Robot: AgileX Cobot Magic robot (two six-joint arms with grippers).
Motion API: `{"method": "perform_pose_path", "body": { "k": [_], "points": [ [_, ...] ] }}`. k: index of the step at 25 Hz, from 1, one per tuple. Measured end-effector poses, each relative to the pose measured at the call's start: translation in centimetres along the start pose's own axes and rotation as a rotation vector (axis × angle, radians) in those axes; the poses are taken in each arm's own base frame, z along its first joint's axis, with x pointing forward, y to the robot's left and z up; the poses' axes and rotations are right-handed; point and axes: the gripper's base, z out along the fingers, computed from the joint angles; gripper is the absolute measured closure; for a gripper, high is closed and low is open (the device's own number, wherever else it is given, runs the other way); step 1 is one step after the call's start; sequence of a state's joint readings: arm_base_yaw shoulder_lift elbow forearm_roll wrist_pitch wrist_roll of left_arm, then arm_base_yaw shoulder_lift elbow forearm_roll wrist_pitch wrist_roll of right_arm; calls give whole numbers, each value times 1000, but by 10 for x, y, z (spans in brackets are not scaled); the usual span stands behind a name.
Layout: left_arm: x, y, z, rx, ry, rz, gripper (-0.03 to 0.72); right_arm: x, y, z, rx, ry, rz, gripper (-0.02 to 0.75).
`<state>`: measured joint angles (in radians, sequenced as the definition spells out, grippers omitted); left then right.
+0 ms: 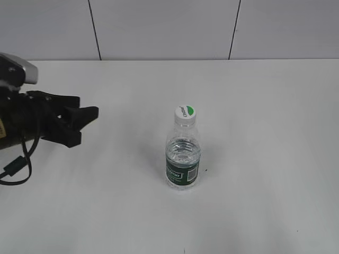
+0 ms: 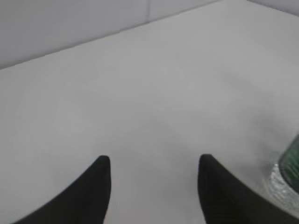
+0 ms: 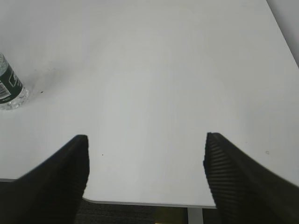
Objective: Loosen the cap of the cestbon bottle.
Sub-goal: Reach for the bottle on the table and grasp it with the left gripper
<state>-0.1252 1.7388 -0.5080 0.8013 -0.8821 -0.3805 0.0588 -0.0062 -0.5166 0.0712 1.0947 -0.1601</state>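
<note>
The cestbon bottle [image 1: 183, 159] stands upright near the middle of the white table [image 1: 265, 106], clear with a dark green label. Its white cap [image 1: 186, 112] with a green patch sits on the neck. My left gripper [image 1: 85, 119] is open and empty, well to the left of the bottle, pointing toward it. In the left wrist view the gripper [image 2: 153, 161] shows two spread black fingers, with the bottle's base [image 2: 287, 175] at the right edge. My right gripper [image 3: 145, 140] is open and empty near the table's edge; the bottle's lower part [image 3: 9, 91] is far to its left. The right arm is out of the exterior view.
A pale panelled wall [image 1: 159, 26] runs behind the table. The table's edge and a rounded corner [image 3: 93, 200] show below the right gripper, with dark floor beyond. A black cable [image 1: 18, 164] hangs from the left arm.
</note>
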Motion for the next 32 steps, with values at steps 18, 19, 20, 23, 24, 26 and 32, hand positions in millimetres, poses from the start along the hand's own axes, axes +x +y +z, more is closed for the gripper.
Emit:
{"method": "perform_pose_path", "body": {
  "k": [18, 19, 20, 23, 24, 26, 32],
  "points": [
    [19, -25, 34, 503, -84, 151, 114, -47, -6, 53, -67, 337, 116, 233],
    [19, -28, 35, 513, -85, 159, 114, -52, -7, 58, -71, 361, 107, 233],
    [19, -30, 36, 519, -80, 171, 113, -56, -8, 65, -77, 395, 95, 234],
    [19, -35, 38, 522, -76, 199, 113, -71, -11, 84, -103, 458, 19, 234],
    [18, -35, 39, 514, -83, 192, 113, -77, -12, 90, -109, 472, -2, 234],
    [16, -35, 41, 491, -102, 177, 113, -86, -14, 101, -119, 494, -21, 234],
    [18, -33, 51, 501, -107, 177, 112, -109, -16, 129, -170, 541, -55, 234]
  ]
}}
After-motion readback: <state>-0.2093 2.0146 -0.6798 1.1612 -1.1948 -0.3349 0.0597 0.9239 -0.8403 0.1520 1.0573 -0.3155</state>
